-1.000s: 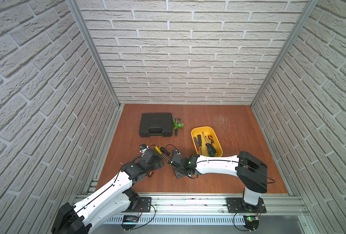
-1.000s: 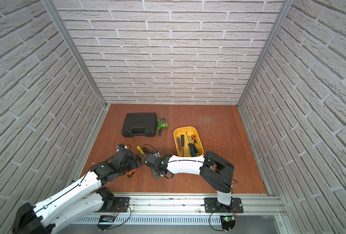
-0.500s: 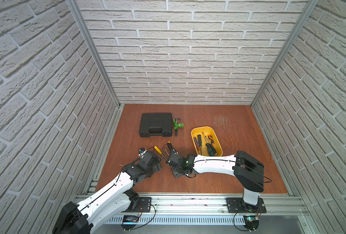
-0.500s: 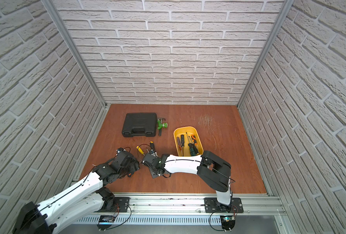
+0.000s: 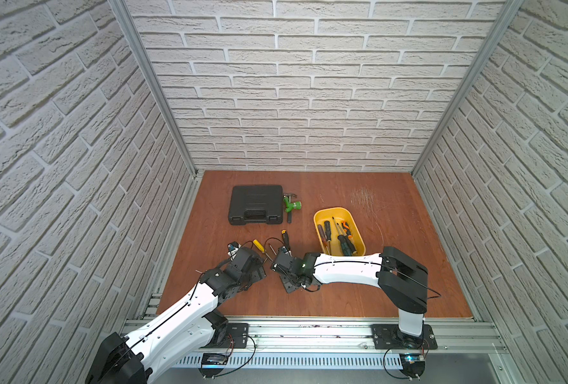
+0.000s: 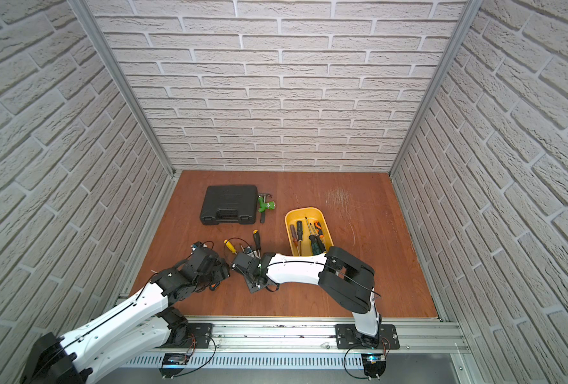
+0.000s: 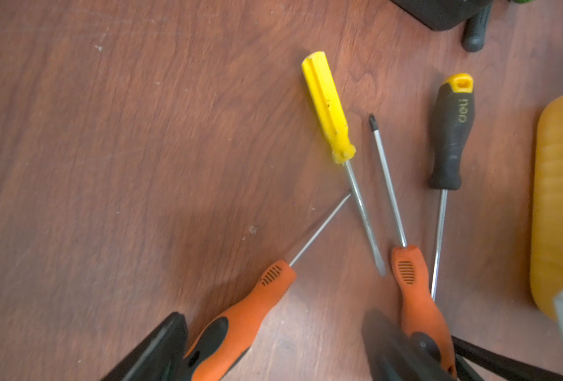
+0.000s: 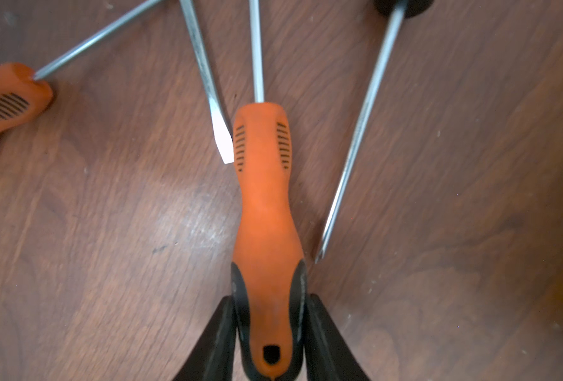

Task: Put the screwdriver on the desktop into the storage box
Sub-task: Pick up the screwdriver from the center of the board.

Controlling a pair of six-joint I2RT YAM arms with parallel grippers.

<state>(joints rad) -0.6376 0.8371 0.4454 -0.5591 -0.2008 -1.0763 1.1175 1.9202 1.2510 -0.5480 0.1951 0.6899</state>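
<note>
Jaws of the right gripper [image 8: 272,298] are clamped on the butt end of an orange screwdriver [image 8: 265,198], one finger on each side of the handle, shaft pointing to the top of the right wrist frame. Whether the handle rests on the desktop [image 5: 392,266] or is just clear of it cannot be told. The left gripper [image 7: 273,316] stands wide open at the bottom of the left wrist frame. A second orange screwdriver [image 7: 240,313] lies between its fingers, close against one of them with a broad gap to the other. A yellow-handled screwdriver [image 7: 328,105] lies with its flat tip just beside the neck of the held handle. A black-handled screwdriver [image 7: 451,138] lies on the other side, its tip also just beside that handle. In both top views all four sit at lower centre. The yellow storage box [image 5: 332,211] is to their right, near but apart, with several screwdrivers [image 5: 341,234] inside. A black tool case [image 5: 255,204] sits to the upper left of the box, a green tool [image 5: 291,205] just beside it.
</note>
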